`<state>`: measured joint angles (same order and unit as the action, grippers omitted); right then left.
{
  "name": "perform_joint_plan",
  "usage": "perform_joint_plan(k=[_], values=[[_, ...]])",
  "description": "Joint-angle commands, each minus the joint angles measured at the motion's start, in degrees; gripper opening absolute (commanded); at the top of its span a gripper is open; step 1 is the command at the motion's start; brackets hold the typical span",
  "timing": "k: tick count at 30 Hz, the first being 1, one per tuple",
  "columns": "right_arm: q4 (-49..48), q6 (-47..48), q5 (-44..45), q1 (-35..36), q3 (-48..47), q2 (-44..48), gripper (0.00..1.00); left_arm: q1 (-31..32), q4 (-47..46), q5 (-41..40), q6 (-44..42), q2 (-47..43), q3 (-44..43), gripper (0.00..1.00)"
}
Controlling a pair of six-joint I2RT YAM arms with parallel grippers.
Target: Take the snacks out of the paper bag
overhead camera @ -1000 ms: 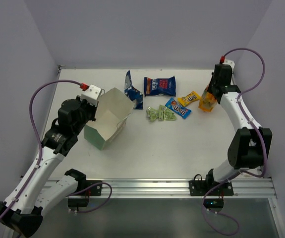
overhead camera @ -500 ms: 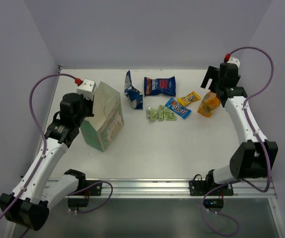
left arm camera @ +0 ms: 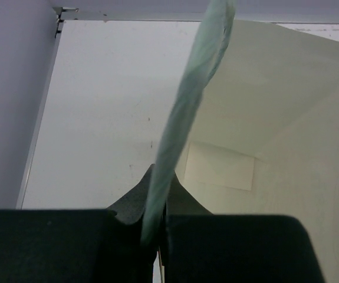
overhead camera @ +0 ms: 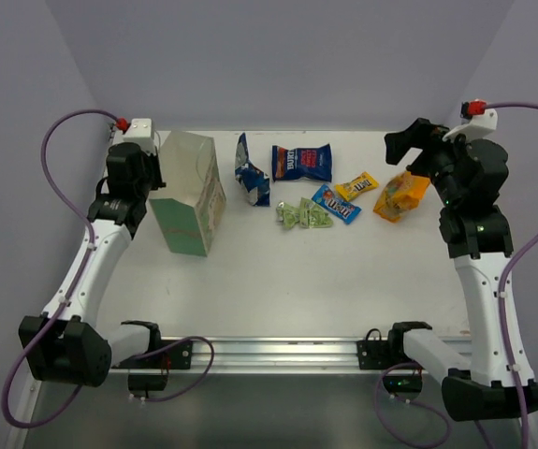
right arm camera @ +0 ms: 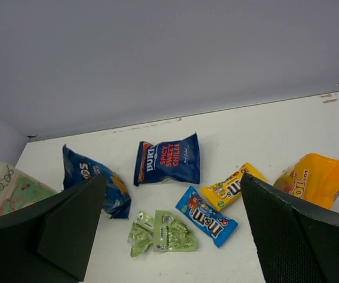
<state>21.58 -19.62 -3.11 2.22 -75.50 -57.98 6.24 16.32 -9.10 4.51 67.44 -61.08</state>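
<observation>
Your L gripper [left arm camera: 157,197] is pinched tight on the paper bag [overhead camera: 190,208] wall, bag upright. R gripper [overhead camera: 405,150] fingers wide, empty, well right of bag; snacks [overhead camera: 301,162] lie between.

**Item count by kind**

On the surface [overhead camera: 343,271]:
- 1 paper bag [overhead camera: 190,208]
- 2 dark blue chip bags: crumpled chip bag [overhead camera: 251,169], flat chip bag [overhead camera: 302,162]
- green sachets [overhead camera: 303,214]: one cluster, at least 2, exact number unclear
- 1 blue candy pack [overhead camera: 336,203]
- 1 yellow candy pack [overhead camera: 356,186]
- 1 orange pouch [overhead camera: 399,195]
</observation>
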Motion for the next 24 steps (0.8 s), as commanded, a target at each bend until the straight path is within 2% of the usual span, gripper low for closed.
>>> perform_joint_plan(k=[1, 5, 8, 9, 11, 16, 19, 24], values=[[-0.6, -1.3, -5.4, 0.3, 1.1, 1.8, 0.99, -2.3, -5.6, 0.8, 2.5, 1.7, -2.9, 0.00], [0.0, -1.1, -5.8, 0.9, 1.9, 3.8, 0.99, -2.4, -4.9, 1.5, 2.2, 3.1, -3.3, 0.00], [0.7, -1.1, -5.8, 1.1, 1.8, 4.5, 0.99, -2.4, -3.4, 1.4, 1.8, 2.8, -3.5, 0.18], [0.9, -1.1, -6.4, 1.2, 1.5, 4.7, 0.99, -2.5, -3.0, 1.4, 1.6, 2.4, -3.9, 0.28], [1.9, -1.0, -6.9, 1.3, 0.9, 5.1, 0.99, -2.5, -1.4, 0.7, 0.9, 1.7, -4.6, 0.42], [3.3, -0.6, -7.2, 1.3, -0.1, 6.3, 0.99, -2.5, 1.2, 0.0, -0.1, 0.7, -6.0, 0.58], [4.3, 0.5, -7.0, 1.4, -1.3, 7.3, 0.99, -2.5, 2.3, 0.7, 0.0, -0.6, -7.4, 0.72], [5.8, 3.0, -5.6, 1.3, -3.2, 9.7, 0.99, -2.5, 6.8, 2.0, 0.2, -4.6, -12.5, 0.83]])
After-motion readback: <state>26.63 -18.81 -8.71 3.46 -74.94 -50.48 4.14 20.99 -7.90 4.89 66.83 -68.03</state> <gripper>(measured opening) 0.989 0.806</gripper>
